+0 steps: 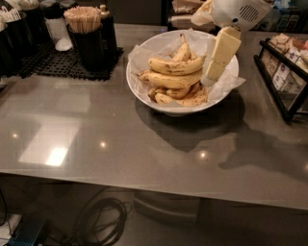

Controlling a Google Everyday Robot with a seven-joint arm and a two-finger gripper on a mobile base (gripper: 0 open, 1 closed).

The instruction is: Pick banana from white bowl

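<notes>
The white bowl (144,93) stands on the grey table, lined with crinkled white paper, and holds several bananas. The banana (175,66), slim, curved and yellow, lies across the top of the pile. A thicker yellow banana (171,79) lies just below it, with small brown-mottled ones (190,98) underneath. My gripper (212,76), cream-coloured, hangs tilted over the right side of the bowl. Its tip is just right of the banana's right end, near the paper. The white arm head (238,12) is above it.
A black holder with wooden stir sticks (84,19) and dark containers on a black mat (38,62) stand at the back left. A black rack with packets (286,72) stands at the right edge. Cables lie on the floor under the table.
</notes>
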